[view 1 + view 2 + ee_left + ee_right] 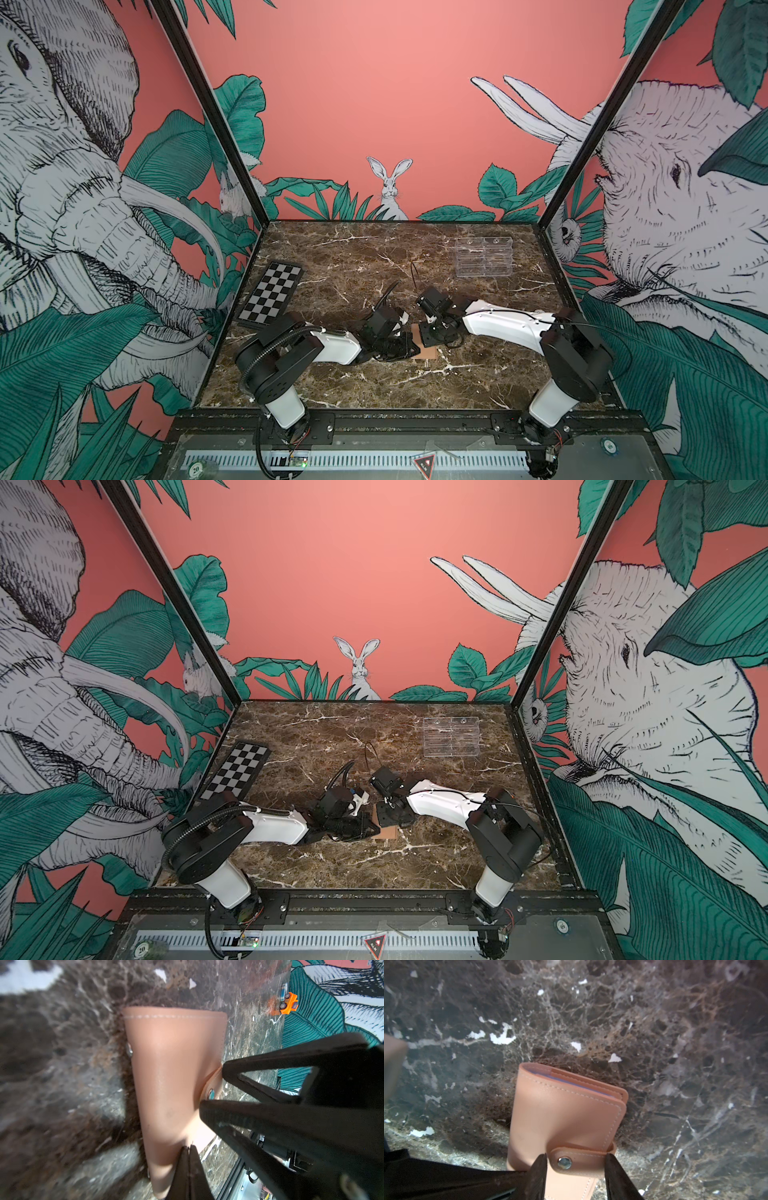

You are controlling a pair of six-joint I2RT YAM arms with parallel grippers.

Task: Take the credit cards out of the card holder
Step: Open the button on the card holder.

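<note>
The tan card holder (562, 1113) lies folded shut on the marble table, near its front, between my two arms; in both top views only a corner of it (428, 354) (388, 832) shows. Its snap tab (577, 1160) is fastened over the cover. My right gripper (575, 1159) (428, 336) is open, one finger at each end of the tab; whether they pinch it does not show. My left gripper (189, 1148) (405, 347) is shut, its tips resting on the holder's cover (172, 1076). The credit cards are hidden; only a blue-purple edge shows between the covers.
A black-and-white chequered board (272, 293) lies at the left side of the table (365, 257). A clear acrylic tiered stand (483, 257) stands at the back right. A small orange toy car (288, 1002) sits by the table's edge near the wall.
</note>
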